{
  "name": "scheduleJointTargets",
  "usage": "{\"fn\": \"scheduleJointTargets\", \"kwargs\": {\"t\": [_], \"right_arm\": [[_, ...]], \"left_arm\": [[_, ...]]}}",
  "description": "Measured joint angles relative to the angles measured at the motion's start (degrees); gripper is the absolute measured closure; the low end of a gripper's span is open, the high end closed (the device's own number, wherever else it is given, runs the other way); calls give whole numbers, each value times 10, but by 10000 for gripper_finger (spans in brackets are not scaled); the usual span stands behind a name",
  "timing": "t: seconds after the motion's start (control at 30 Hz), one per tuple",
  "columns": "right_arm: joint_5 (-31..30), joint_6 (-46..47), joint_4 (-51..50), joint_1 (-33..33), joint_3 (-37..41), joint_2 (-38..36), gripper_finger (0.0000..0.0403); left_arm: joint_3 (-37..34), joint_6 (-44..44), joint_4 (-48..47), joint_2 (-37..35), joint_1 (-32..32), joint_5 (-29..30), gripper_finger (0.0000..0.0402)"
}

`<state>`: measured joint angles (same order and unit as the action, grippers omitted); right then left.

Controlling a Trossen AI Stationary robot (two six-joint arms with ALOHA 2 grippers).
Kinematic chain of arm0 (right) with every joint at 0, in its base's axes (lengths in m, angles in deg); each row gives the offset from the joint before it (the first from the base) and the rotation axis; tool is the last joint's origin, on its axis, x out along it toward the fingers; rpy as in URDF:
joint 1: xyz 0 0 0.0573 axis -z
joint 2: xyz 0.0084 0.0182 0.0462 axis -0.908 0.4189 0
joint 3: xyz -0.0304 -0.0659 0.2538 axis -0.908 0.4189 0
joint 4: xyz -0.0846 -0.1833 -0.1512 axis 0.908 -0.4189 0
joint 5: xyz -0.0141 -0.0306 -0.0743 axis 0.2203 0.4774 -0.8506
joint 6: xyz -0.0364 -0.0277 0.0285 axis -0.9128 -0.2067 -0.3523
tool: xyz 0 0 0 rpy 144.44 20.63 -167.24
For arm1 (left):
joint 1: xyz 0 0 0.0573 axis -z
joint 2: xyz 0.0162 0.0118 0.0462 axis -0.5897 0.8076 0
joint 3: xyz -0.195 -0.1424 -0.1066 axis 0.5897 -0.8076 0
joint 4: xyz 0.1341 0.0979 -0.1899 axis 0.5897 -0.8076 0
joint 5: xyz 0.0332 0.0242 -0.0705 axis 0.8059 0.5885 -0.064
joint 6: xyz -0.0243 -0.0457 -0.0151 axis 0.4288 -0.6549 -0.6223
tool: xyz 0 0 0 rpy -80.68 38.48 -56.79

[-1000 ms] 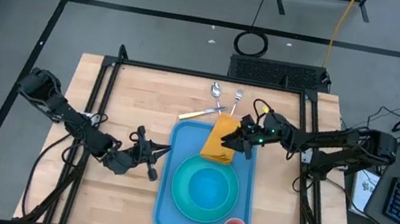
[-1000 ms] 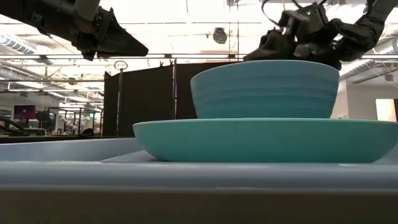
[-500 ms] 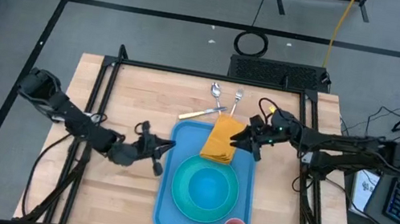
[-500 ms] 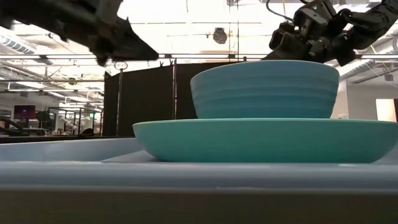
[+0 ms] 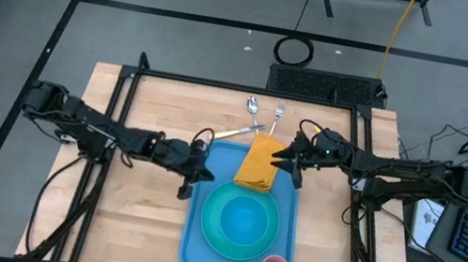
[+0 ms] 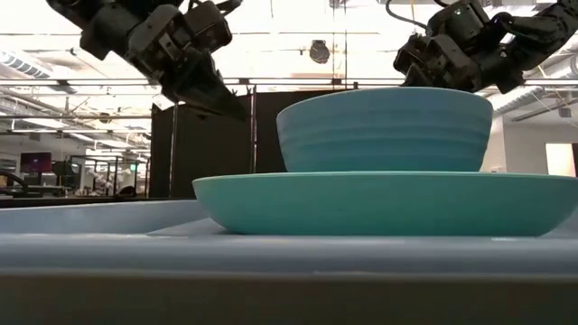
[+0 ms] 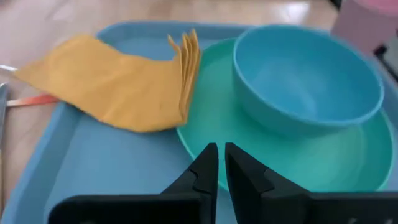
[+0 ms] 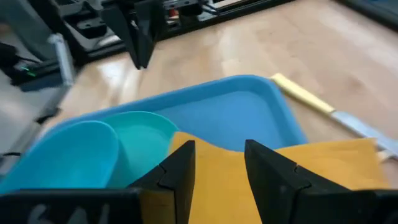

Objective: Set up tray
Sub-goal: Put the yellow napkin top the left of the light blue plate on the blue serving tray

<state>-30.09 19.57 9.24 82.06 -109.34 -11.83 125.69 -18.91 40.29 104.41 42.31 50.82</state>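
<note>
Rigid, loaded tray point(image 5: 194, 239), best held by its rim: left gripper point(image 5: 202, 169) nearly closed and empty at nine o'clock; right gripper point(image 5: 279, 159), parted and empty, at one o'clock.

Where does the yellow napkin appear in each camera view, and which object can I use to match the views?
High view: yellow napkin lies at the tray's far end, beside the plate.
Low view: not in it; bowl and plate block that area.
Left wrist view: left of the plate, partly over the tray rim.
Right wrist view: just ahead of the right claw, under it.
Shared landmark: the blue bowl.
</note>
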Motion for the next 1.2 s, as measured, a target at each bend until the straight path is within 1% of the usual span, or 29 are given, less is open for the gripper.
{"fn": "scheduleJointTargets", "kwargs": {"t": [0.1,0.13,0.17,0.23,0.37,0.47,0.57,0.67,0.73,0.93,1.13,1.2], "right_arm": [[-2,-23,1,11,0,0,276],[-2,-32,3,15,0,0,277],[-4,-41,5,20,0,0,277],[-26,-50,11,29,0,0,277],[-72,-72,11,55,0,0,277],[-91,-77,11,77,0,0,277],[-90,-66,11,97,0,0,277],[-89,-62,11,110,0,0,277],[-89,-59,11,116,0,0,277],[-89,-37,10,125,0,0,277],[-88,-23,5,124,0,0,277],[-88,-22,4,124,0,0,277]], "left_arm": [[14,33,-11,0,-16,-26,360],[16,39,-12,3,-23,-26,353],[16,44,-14,7,-31,-25,343],[14,46,-23,10,-48,-27,320],[16,67,-28,7,-80,-52,269],[15,79,-35,8,-99,-74,239],[15,92,-34,11,-110,-94,219],[15,113,-27,25,-115,-115,208],[15,126,-5,42,-118,-122,205],[15,145,31,86,-134,-146,204],[19,162,65,119,-134,-171,204],[24,167,58,131,-131,-172,204]]}}
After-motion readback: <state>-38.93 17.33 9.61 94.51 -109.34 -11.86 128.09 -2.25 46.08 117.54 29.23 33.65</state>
